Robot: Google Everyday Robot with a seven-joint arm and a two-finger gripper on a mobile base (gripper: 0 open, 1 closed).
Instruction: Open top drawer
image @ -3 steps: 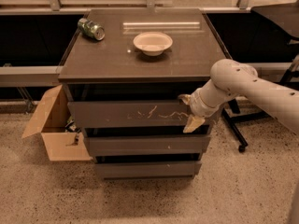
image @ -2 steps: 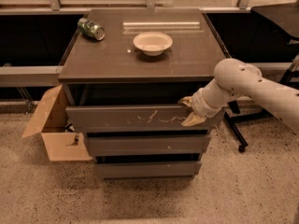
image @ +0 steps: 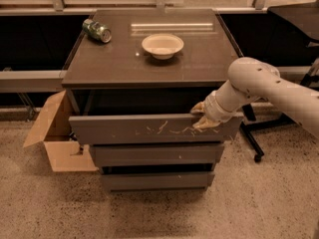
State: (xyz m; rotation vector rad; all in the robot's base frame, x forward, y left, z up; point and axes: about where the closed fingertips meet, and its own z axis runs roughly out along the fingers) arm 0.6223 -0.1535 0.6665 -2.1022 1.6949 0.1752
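Note:
The top drawer (image: 129,129) is the widest dark grey-brown front of the cabinet, with whitish scratches right of centre. It stands pulled out toward me, and a dark gap shows between it and the cabinet top (image: 114,66). My gripper (image: 202,117) is at the right part of the drawer's upper edge. One finger is behind the front panel and one is in front of it, clamped on the edge. My white arm reaches in from the right.
A white bowl (image: 162,45) and a green can (image: 96,30) lie on the cabinet top. Two narrower drawers (image: 154,154) sit closed below. An open cardboard box (image: 55,138) stands on the floor at the left. A chair base (image: 254,146) is at the right.
The top drawer has slid out toward me, opening a dark gap under the cabinet top. My gripper has moved with its front edge.

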